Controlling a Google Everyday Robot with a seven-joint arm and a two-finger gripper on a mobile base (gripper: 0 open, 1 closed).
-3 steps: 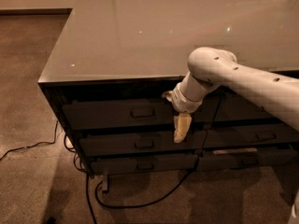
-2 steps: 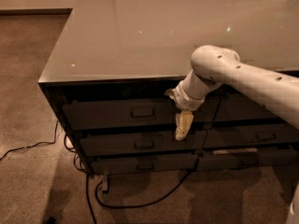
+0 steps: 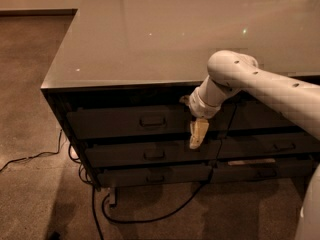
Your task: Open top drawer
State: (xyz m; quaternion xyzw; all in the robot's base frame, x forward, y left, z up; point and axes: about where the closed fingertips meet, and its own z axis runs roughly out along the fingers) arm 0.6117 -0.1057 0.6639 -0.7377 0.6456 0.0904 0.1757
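The top drawer (image 3: 115, 123) is the uppermost dark grey front on the left, just under the countertop edge. Its small metal loop handle (image 3: 152, 120) sits at the centre. The front looks flush with the cabinet, and no inner floor shows. My gripper (image 3: 198, 133) points downward in front of the cabinet, to the right of the handle, near the drawer's right end and overlapping the gap above the second drawer. It is apart from the handle. The white arm (image 3: 260, 84) reaches in from the right.
A wide glossy grey countertop (image 3: 165, 34) covers the cabinet. Two shallower drawers (image 3: 150, 155) lie below, and another drawer column (image 3: 280, 146) stands to the right. Black cables (image 3: 145, 216) trail over the brown floor at the cabinet's foot and left side.
The gripper and forearm have shifted slightly to the right and a little upward. The drawer fronts have not moved.
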